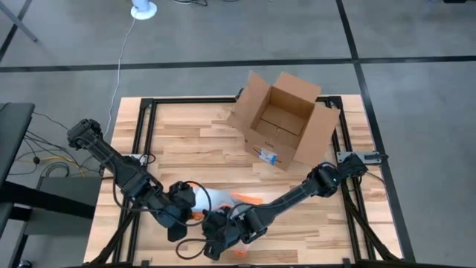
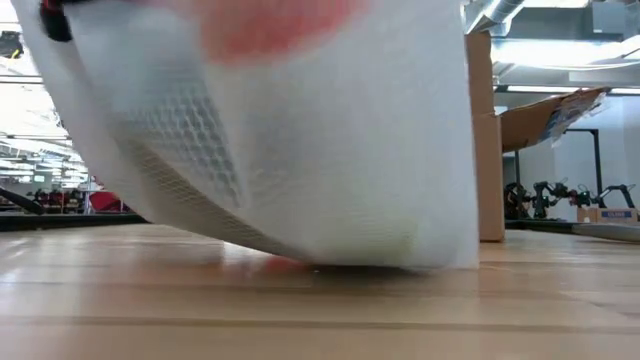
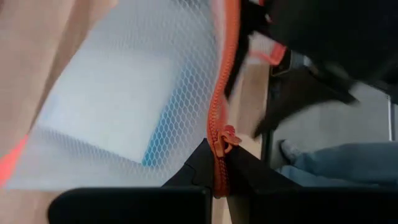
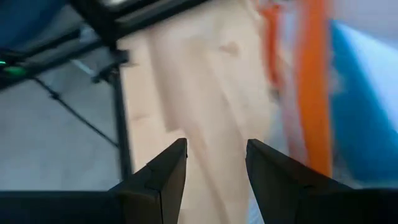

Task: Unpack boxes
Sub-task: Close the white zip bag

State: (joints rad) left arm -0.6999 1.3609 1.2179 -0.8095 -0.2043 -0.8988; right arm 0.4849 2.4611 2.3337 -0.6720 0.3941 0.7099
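Observation:
The brown cardboard box (image 1: 279, 119) stands open on the table's far right part, flaps spread; in the low view the box (image 2: 487, 140) shows at the right. A clear mesh pouch (image 1: 222, 199) with an orange zipper edge, a white and blue item inside it (image 3: 106, 106), sits near the front edge. My left gripper (image 3: 217, 157) is shut on the pouch (image 3: 155, 74). My right gripper (image 4: 216, 149) stands open just right of it, over bare wood, with the pouch's orange edge (image 4: 314, 81) beside it. Seen from above, my right gripper (image 1: 217, 240) lies near the front edge. My left gripper pinches the pouch's orange zipper edge (image 3: 219, 140) between its two fingers, next to the zipper pull. The fingers lie along the zipper line. The pouch is tilted, with its lower part (image 2: 330, 258) on the table.
The table's black frame rails (image 1: 145, 141) run along its left and right sides. A strip of bare wood (image 1: 193, 141) lies between the arms and the box. A person's leg and shoe (image 3: 323, 165) show beyond the table.

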